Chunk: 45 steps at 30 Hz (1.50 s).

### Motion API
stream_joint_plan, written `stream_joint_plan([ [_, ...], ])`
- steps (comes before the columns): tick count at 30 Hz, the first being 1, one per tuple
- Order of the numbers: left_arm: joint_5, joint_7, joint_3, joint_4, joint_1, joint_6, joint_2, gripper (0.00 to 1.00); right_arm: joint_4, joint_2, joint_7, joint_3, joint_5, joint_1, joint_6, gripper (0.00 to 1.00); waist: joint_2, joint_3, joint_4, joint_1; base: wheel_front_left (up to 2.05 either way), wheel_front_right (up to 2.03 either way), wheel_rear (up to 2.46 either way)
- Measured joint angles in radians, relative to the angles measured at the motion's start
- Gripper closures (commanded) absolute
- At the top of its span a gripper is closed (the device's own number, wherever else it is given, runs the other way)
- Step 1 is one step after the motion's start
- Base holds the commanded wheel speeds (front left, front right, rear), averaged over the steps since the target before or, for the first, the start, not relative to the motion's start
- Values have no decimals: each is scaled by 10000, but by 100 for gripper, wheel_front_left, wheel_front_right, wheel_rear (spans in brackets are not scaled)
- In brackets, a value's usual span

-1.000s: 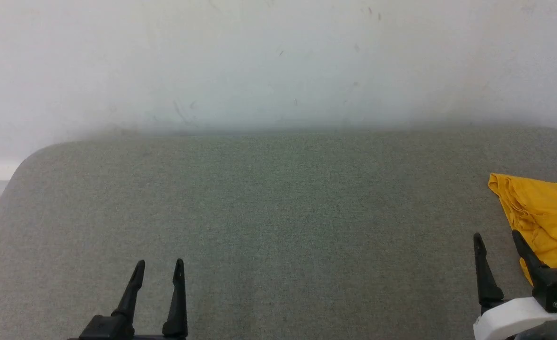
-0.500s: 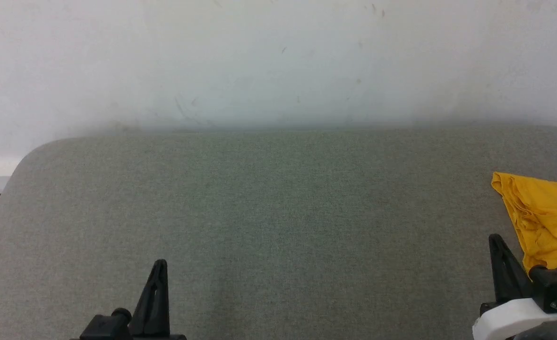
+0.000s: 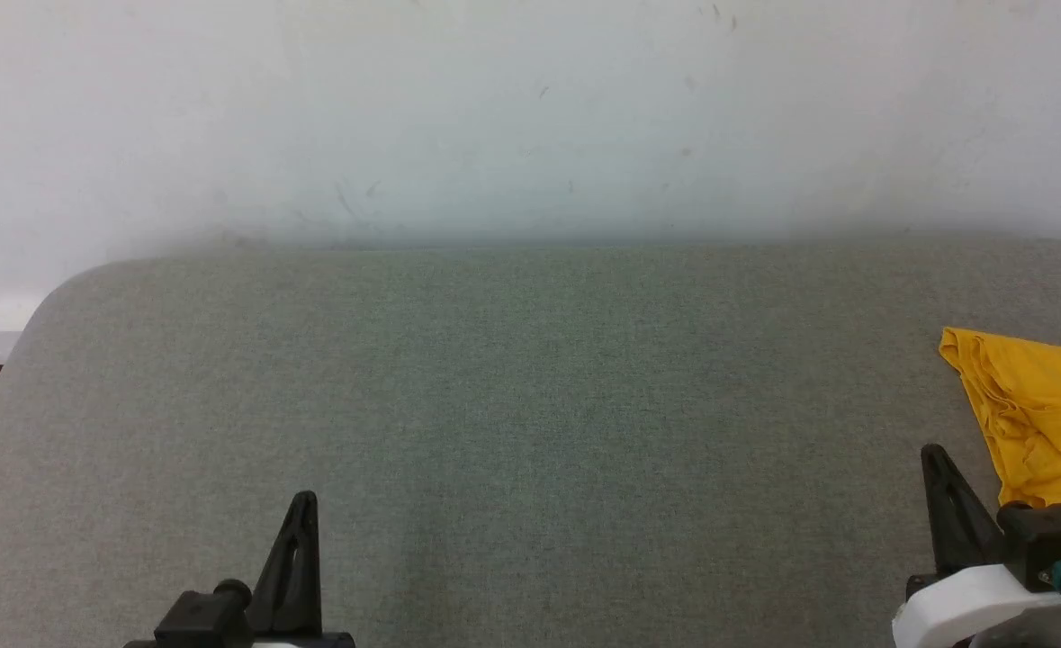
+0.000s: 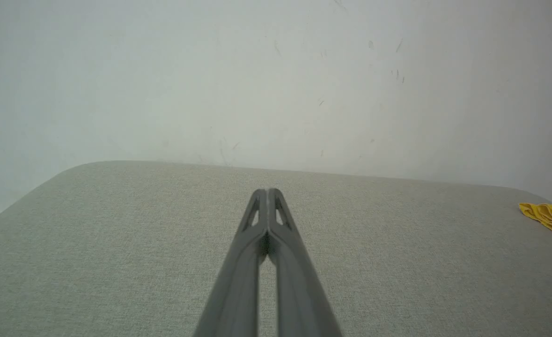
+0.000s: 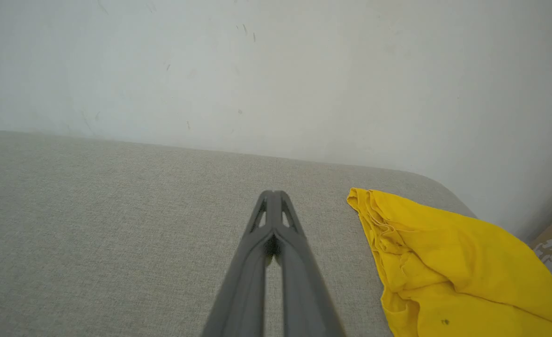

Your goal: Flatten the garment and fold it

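- The left gripper is sitting at seven o'clock in the head view, fingers pressed together on nothing.
- The right gripper is hovering at five o'clock, jaws likewise closed and empty, just beside the garment.
- The garment is lying bunched at four o'clock, running off the right edge. Judging by that, the right fingers should be opening first, then pinching one outer fold and dragging it toward centre.
- The grey fabric surface is lying flat; a scuffed white wall is rising behind it.
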Motion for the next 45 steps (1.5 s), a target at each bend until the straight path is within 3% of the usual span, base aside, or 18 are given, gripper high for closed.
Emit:
stream_joint_plan([
  [45, 1057, 884, 658, 272, -680, -523, -520, 100, -249, 2, 527, 543, 92, -284, 0, 100, 1, 141, 117, 0, 0, 0, 0],
])
